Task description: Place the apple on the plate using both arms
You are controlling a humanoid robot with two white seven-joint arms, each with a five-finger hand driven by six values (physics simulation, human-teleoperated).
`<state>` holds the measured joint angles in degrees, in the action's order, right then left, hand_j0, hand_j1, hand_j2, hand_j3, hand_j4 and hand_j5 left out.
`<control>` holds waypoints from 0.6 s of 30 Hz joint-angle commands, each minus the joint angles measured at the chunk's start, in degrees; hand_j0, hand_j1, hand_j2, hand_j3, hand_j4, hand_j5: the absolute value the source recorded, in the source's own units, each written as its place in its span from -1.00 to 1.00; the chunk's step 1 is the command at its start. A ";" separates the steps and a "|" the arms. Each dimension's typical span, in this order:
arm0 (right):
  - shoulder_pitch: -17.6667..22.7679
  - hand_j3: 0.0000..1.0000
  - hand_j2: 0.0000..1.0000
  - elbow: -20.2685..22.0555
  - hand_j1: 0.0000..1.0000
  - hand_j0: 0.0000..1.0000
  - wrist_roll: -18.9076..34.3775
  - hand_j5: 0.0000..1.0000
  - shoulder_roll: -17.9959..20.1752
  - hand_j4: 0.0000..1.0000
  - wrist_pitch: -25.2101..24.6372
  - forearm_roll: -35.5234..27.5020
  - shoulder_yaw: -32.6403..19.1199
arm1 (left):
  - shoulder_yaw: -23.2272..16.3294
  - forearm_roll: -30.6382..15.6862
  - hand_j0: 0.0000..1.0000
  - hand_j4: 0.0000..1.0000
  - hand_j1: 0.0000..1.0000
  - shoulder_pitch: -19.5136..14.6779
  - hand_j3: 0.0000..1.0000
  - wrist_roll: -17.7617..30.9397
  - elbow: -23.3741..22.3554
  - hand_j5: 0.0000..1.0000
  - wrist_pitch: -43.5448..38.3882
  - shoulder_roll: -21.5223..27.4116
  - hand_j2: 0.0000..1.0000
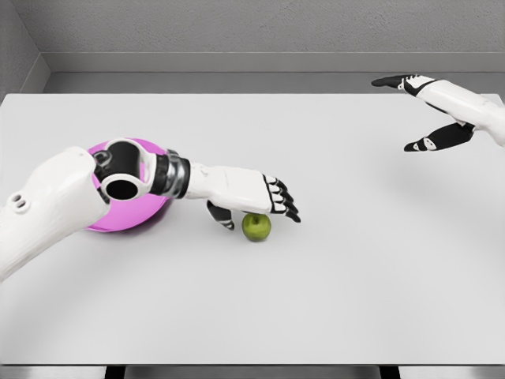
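From the head view, a pale grey desk (331, 300) fills most of the picture, with a grey wall behind its far edge. The left arm comes in from the lower left and reaches rightward across the desk. Its left hand (251, 197) hangs palm down just over a small green apple (256, 227); the fingers (282, 199) stretch out above and slightly past the fruit, while the thumb drops down on the apple's left side. The fingers are apart and not clamped on it; whether any of them touches the apple cannot be told. The apple rests on the desk, roughly at the centre. A magenta plate (126, 221) lies to its left, partly hidden under the left forearm, well apart from the apple. The right hand (422, 110) hovers at the far right above the desk, fingers and thumb spread wide, holding nothing.
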<state>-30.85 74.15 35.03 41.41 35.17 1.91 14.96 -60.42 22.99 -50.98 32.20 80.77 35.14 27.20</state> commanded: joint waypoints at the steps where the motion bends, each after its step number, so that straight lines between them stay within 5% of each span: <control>1: 0.00 1.00 1.00 0.03 1.00 1.00 -0.03 1.00 0.07 1.00 -0.17 -0.51 -0.02 | -0.49 -0.31 0.89 0.89 0.89 0.00 0.89 -0.03 0.00 0.89 -0.14 -0.13 0.89; 9: 0.26 1.00 1.00 0.03 1.00 1.00 -0.03 1.00 0.07 1.00 -0.17 -0.51 -0.02 | -0.49 -0.40 0.65 0.65 0.65 -0.09 0.65 -0.03 0.08 0.65 -0.14 -0.05 0.65; 18: 0.18 1.00 1.00 0.03 1.00 1.00 -0.03 1.00 0.07 1.00 -0.17 -0.51 -0.02 | -1.37 -0.40 0.65 0.65 0.65 -0.09 0.65 -0.03 0.08 0.65 -0.14 0.31 0.65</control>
<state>-30.67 74.15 35.03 41.43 35.17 1.85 14.96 -61.56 22.92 -50.98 32.20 80.84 35.14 27.44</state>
